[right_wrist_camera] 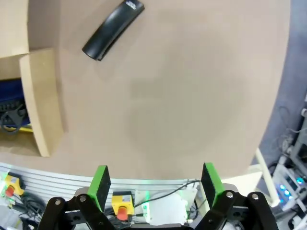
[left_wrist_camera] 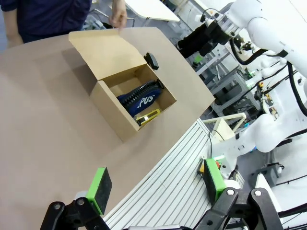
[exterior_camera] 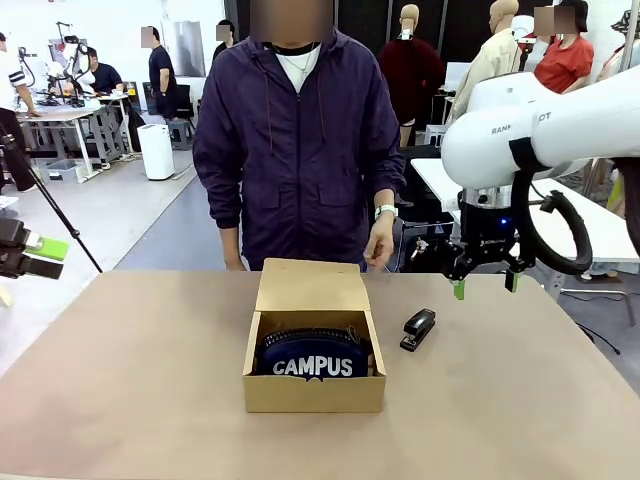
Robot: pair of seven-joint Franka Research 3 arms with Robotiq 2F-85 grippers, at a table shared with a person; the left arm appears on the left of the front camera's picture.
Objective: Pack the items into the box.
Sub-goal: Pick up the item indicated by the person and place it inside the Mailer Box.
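Observation:
The open brown box (exterior_camera: pixel 314 392) stands mid-table with its flap lid (exterior_camera: pixel 312 285) folded back toward the person. Inside lies the navy "CAMPUS" pouch (exterior_camera: pixel 313 360). The left wrist view shows the box (left_wrist_camera: pixel 108 103) holding the pouch (left_wrist_camera: pixel 141 98) and, beside it, the yellow utility knife (left_wrist_camera: pixel 147 116). A black stapler (exterior_camera: pixel 418 329) lies on the table just right of the box. My right gripper (exterior_camera: pixel 485 285) hangs open above the table, right of and nearer than the stapler (right_wrist_camera: pixel 113 29). At the picture's left edge my left gripper (exterior_camera: pixel 45 257) is open, off the table and holding nothing.
A person in a dark jacket stands at the far side, one hand (exterior_camera: pixel 380 240) hanging near the lid's far right corner. The brown table (exterior_camera: pixel 150 380) has free room left and right of the box. Its near edge and an aluminium frame (right_wrist_camera: pixel 57 175) lie below my right gripper (right_wrist_camera: pixel 154 184).

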